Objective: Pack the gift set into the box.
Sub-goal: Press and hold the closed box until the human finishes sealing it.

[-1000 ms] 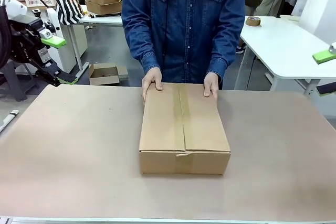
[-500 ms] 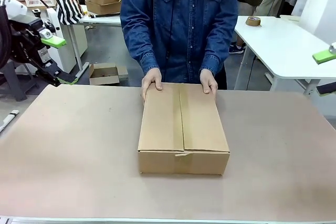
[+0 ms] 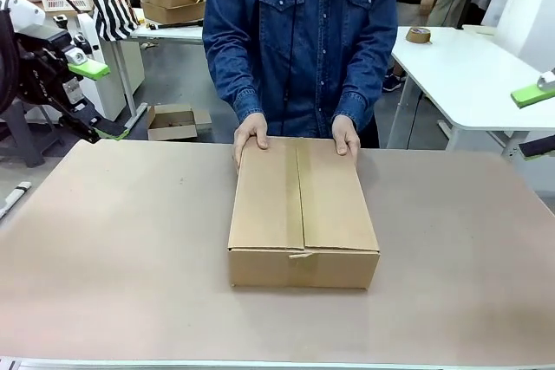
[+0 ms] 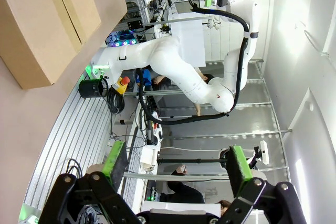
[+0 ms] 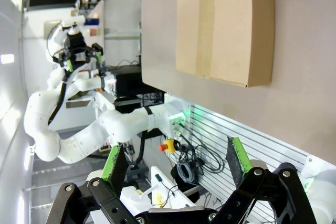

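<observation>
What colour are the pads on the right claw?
Green; the right claw shows its pads best in the right wrist view.

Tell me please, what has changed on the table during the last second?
Very little. The person's hand at picture right shifted slightly on the far edge of the box. The other hand, the closed box, the open left gripper and right gripper stayed put.

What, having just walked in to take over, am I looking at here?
A person rests both hands on the far end of the closed box, in the middle of the table. The left gripper and right gripper hang open off to the sides, clear of the box.
</observation>
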`<state>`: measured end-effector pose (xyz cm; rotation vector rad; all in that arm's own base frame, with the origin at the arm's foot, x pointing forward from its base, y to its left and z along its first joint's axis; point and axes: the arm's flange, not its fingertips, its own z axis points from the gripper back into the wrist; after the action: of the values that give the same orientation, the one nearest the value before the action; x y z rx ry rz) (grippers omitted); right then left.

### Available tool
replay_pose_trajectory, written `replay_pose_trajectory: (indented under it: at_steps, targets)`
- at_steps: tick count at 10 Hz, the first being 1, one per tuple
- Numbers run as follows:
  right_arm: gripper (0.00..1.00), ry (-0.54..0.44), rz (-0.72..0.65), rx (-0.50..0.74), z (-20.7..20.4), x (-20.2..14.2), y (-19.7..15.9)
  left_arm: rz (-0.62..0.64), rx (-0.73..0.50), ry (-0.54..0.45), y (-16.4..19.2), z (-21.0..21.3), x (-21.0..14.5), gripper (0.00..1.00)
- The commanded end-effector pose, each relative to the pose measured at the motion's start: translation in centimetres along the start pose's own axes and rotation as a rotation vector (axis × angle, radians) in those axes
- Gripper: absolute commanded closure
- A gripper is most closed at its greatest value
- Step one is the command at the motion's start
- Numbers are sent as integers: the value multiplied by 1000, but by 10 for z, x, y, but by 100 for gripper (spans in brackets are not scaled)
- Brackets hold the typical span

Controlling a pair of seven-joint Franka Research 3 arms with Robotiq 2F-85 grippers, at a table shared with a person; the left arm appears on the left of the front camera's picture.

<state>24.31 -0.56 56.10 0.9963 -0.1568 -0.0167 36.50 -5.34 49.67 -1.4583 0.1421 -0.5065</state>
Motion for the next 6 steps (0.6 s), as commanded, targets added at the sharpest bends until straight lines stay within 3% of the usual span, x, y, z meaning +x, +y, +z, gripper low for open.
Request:
replay_pose_trajectory:
  at_steps: [1,4,5,6]
  targets:
    - [0,-6,2,15,3,-2,-2,-10,-19,-2,-3,0,-1,0]
    - [0,-5,-3,1,1,0,-1,0,0,0,0,0,0,0]
    - [0,-35,176,-112,-19,9,7,-199,50,46,3,-14,3,0]
    - [0,-69,485,-160,-54,17,18,-454,168,-10,11,-36,10,0]
